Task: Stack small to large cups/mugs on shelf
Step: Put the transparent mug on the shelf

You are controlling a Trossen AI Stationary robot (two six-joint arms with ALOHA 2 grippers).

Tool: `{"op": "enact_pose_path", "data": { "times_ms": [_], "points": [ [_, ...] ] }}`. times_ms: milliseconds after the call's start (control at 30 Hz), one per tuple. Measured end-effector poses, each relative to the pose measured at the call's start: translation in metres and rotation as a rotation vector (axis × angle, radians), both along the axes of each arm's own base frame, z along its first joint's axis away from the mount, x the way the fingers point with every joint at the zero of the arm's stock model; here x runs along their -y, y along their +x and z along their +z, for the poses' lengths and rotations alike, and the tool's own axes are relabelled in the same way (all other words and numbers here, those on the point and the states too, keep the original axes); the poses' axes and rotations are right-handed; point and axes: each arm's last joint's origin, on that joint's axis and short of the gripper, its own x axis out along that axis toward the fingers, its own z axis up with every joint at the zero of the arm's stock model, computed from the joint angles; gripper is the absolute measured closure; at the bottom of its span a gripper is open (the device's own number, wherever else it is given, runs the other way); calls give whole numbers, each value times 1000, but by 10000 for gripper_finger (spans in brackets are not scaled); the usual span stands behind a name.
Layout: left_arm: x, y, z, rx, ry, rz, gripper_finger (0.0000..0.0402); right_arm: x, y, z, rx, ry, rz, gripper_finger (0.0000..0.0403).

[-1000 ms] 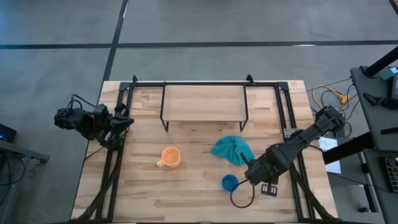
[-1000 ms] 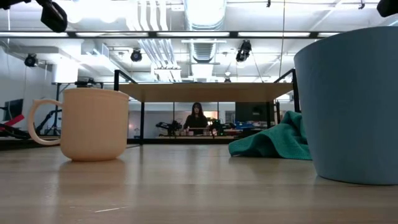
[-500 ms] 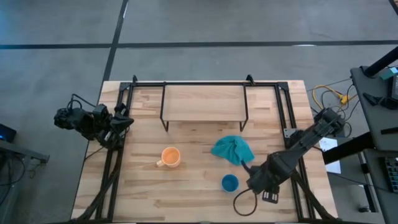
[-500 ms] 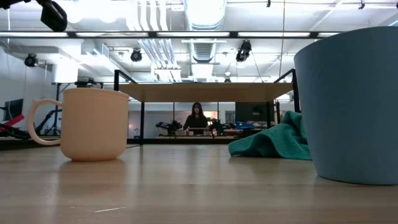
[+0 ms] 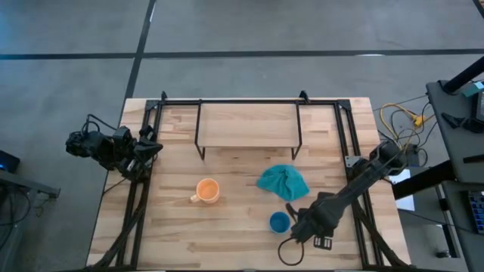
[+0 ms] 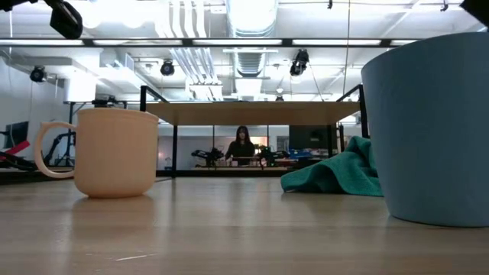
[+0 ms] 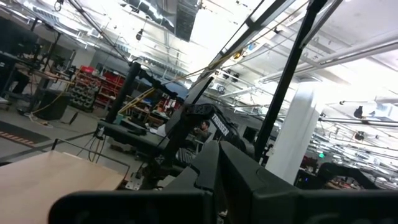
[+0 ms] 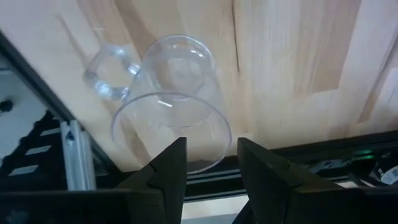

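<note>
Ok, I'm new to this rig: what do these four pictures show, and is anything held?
Two dark robot arms work at a wooden table. The overhead picture shows the left gripper waiting at the table's left edge and the right arm reaching beside the blue cup. Also there are an orange mug, a teal cloth and the shelf. The low picture looks level across the tabletop. Each wrist camera looks past its own gripper. The right gripper is open, with a clear glass cup just ahead of it, not gripped.
</note>
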Motion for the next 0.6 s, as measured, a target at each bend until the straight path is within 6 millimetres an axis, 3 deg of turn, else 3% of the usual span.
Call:
{"op": "enact_pose_path", "data": {
  "times_ms": [200,600],
  "points": [
    [0,0,1,9,-4,0,402,1,3,-5,51,-83,30,266],
    [-1,-3,7,68,-28,-2,402,3,2,-14,54,-81,26,266]
  ]
}}
